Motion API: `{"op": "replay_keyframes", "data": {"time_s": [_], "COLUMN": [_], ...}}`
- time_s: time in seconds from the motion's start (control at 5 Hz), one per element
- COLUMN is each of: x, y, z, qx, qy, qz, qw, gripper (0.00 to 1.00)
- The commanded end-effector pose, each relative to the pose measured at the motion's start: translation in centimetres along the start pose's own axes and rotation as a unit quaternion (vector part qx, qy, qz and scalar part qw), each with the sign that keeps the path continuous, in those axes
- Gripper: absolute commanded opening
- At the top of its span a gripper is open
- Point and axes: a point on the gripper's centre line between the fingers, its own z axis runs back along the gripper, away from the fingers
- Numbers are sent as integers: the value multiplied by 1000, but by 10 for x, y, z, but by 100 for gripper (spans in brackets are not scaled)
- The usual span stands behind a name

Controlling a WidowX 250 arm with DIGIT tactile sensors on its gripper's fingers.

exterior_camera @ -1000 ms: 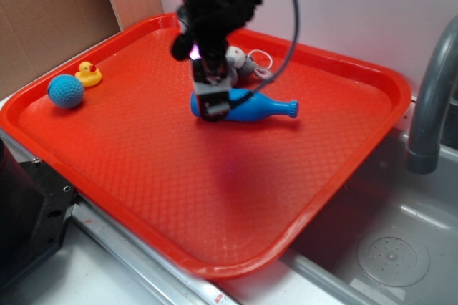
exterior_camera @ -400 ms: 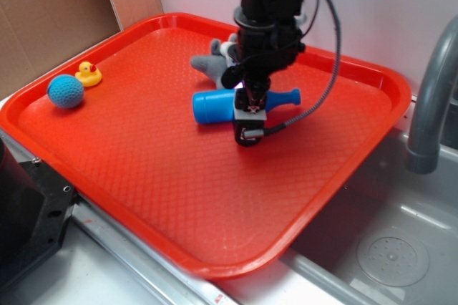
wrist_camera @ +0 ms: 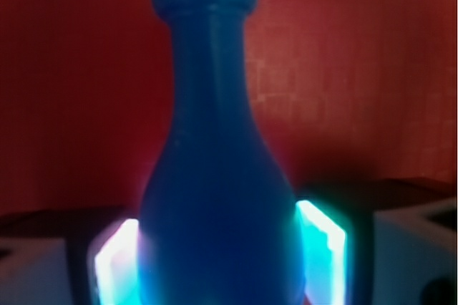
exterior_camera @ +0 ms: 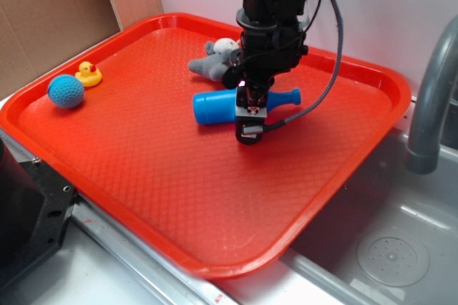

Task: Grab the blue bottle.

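Note:
The blue bottle point(exterior_camera: 215, 107) lies on its side in the middle of the red tray point(exterior_camera: 143, 176), cap pointing right. My gripper point(exterior_camera: 249, 113) reaches straight down over the bottle's shoulder, one finger in front and one behind. In the wrist view the bottle point(wrist_camera: 215, 176) fills the centre, its ridged cap at the top. The two lit pads point(wrist_camera: 322, 240) press against its body on either side, so my gripper point(wrist_camera: 218, 269) is shut on the bottle. The bottle rests on the tray.
A grey plush toy point(exterior_camera: 211, 65) lies just behind the bottle, close to the arm. A blue crocheted ball point(exterior_camera: 66, 91) and a yellow duck point(exterior_camera: 88, 74) sit at the tray's left edge. A grey faucet point(exterior_camera: 429, 104) and sink point(exterior_camera: 386, 248) are to the right.
The arm swung from the bottle's base end to its shoulder and came down around it. The plush toy shifted left and the bottle nudged slightly right.

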Motion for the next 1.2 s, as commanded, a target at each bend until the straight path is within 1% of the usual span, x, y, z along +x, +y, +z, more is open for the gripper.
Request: {"op": "replay_keyframes", "data": {"time_s": [0.0, 0.2, 0.4, 0.6, 0.8, 1.0], "x": [-36, -60, -101, -127, -142, -143], "y": [-5, -2, -1, -8, -18, -15], "z": [70, 94, 112, 121, 126, 122], "qx": [29, -6, -65, -66, -70, -97], "qy": [-6, -2, -24, -48, -74, -59], "qz": [144, 233, 327, 367, 385, 401], "qw": [989, 973, 942, 927, 917, 909], "gripper": [0, 0, 0, 0, 0, 0]}}
